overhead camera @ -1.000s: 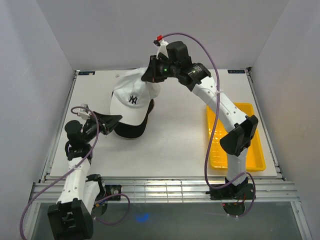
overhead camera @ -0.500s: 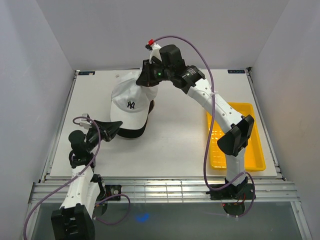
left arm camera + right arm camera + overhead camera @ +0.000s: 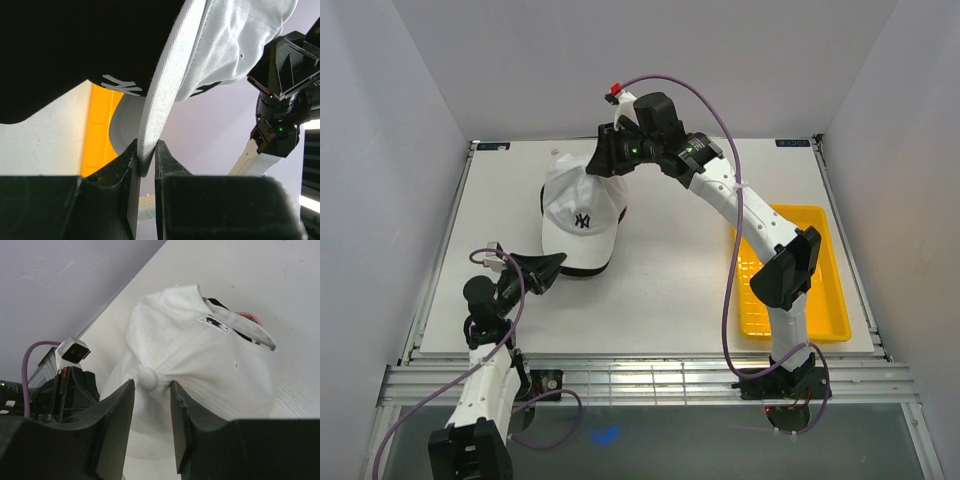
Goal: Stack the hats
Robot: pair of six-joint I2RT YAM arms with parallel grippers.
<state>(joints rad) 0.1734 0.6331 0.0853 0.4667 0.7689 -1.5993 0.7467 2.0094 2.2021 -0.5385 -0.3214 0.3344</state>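
Note:
The white hat (image 3: 582, 215) with a dark NY mark lies over the black hat (image 3: 588, 268), of which only a dark rim shows beneath. My left gripper (image 3: 556, 263) is shut on the white hat's brim (image 3: 160, 95), which runs edge-on between its fingertips (image 3: 146, 157). My right gripper (image 3: 603, 165) is opening around the bunched crown fabric at the top button (image 3: 148, 379). The black hat (image 3: 75, 50) fills the upper left of the left wrist view. A sliver of the pink hat (image 3: 248, 317) shows under the white hat's back strap. The tan hat is hidden.
A yellow mesh tray (image 3: 825, 290) stands at the table's right side, partly under my right arm; it also shows in the left wrist view (image 3: 100, 125). The hats lie left of the table's middle, toward the back. Grey walls enclose the table on three sides.
The white hat has moved left and toward the near edge, covering more of the black hat. My left arm has drawn back toward its base; my right gripper has followed leftward.

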